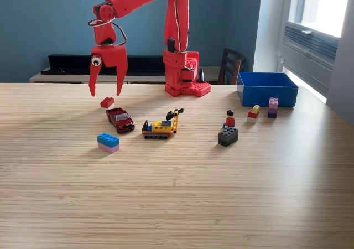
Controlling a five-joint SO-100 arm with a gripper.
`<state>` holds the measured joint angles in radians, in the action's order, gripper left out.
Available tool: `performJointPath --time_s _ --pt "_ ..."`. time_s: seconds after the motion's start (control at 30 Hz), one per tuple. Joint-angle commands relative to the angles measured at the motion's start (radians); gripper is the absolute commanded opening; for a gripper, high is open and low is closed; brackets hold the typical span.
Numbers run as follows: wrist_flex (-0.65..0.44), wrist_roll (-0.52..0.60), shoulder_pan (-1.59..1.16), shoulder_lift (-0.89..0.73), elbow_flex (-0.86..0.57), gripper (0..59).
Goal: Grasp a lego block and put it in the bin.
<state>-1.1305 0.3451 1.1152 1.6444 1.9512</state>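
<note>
Eyes on the small red lego block [107,102], sitting on a small white block on the wooden table [177,193] towards the exterior view's left, untouched. Right above it hangs the red gripper [105,88], fingers pointing down and spread wide apart, nothing between them, tips clear of the block and of the tabletop. A googly eye sits on the side of the gripper. The red arm [166,16] arches over from its base [185,74] at the far edge of the table.

Just in front of the block sits a dark red toy car [120,119], and nearer the camera a blue-on-pink block [108,143]. To the car's right in the exterior view is a yellow and orange tracked vehicle [161,125]. Further right a little figure in red [229,119] stands behind a dark grey block [228,136].

Over on the exterior view's right, the blue bin [267,88] rests on the table, well apart from the gripper. Just in front of it lie a small red and yellow piece [254,112] and a pink and purple stack [273,107]. A dark chair [230,65] stands behind the table
</note>
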Motion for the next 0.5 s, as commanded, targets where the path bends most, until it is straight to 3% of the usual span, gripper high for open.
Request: performJointPath --time_s 0.03,0.5 --pt "0.032 -0.012 0.000 -0.031 -0.074 29.1" --pt "0.147 0.037 -0.080 -0.080 -0.034 28.4"
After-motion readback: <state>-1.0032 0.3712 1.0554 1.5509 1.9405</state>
